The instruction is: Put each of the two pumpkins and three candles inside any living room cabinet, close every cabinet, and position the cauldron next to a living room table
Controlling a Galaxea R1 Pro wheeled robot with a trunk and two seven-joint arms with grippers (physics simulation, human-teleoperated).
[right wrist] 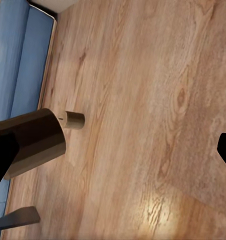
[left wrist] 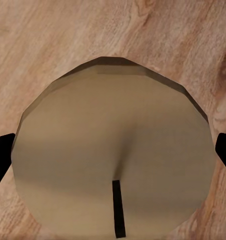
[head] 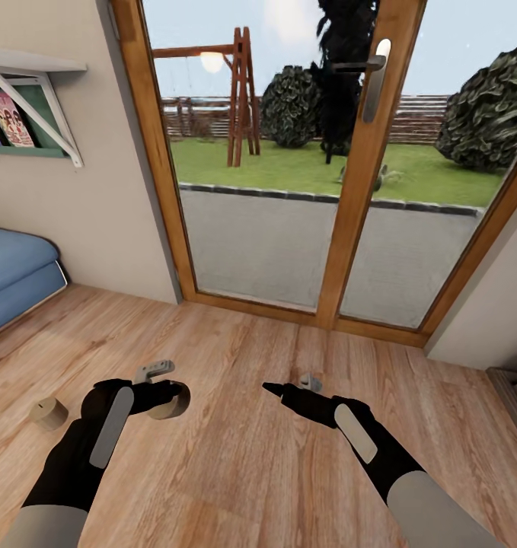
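- Tan candle (left wrist: 113, 155) sits between the fingers of the left pincer (head: 169, 399), held above the wood floor (head: 243, 457) in front of the glass door (head: 288, 190). In the left wrist view its flat top w/ dark wick fills the gap, black fingertips at both flanks; reads as gripped.
- Right pincer (head: 277, 390) hangs over the floor on the door's near side, just right of the held candle. Fingers look spread in the right wrist view, nothing between them.
- Second candle (head: 49, 413) stands upright on the floor, further from the door than the blue sofa (head: 14, 274) corner, off to the left arm's outer side. The right wrist view also catches it by the sofa edge.
- Progress, as a judgement: early. One candle in hand, not yet stowed; one more on the floor to fetch.
- Third candle, both pumpkins, cabinet, cauldron: state can't be judged from here.
- Left to do: carry candle to cabinet, put it in, come back for the rest, shut all fronts, then move cauldron beside a surface.
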